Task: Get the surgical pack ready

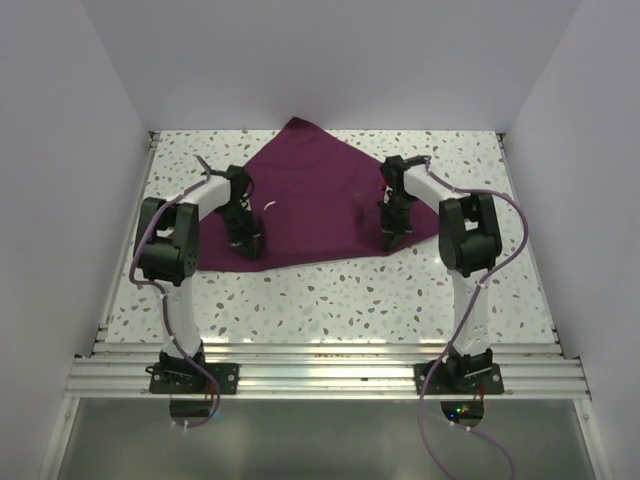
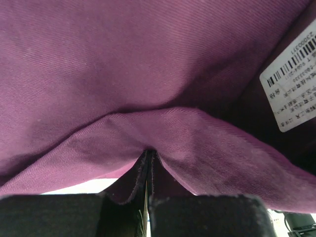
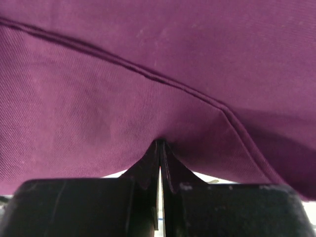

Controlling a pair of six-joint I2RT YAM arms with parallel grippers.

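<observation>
The deep-maroon cloth point(image 1: 315, 205) of the surgical pack lies spread on the speckled table, one corner pointing to the back wall. My left gripper point(image 1: 247, 243) is shut on the cloth's near left edge, a fold of cloth point(image 2: 163, 133) pinched between its jaws. A white barcode label point(image 2: 291, 89) shows on the fabric at the right of the left wrist view. My right gripper point(image 1: 388, 240) is shut on the cloth's near right edge, where the hemmed cloth point(image 3: 148, 108) bunches into its jaws. No tray, instruments or pads show.
White walls close in the speckled table point(image 1: 330, 290) on three sides. An aluminium rail point(image 1: 320, 375) carrying both arm bases runs along the near edge. Bare tabletop lies in front of the cloth and at both sides.
</observation>
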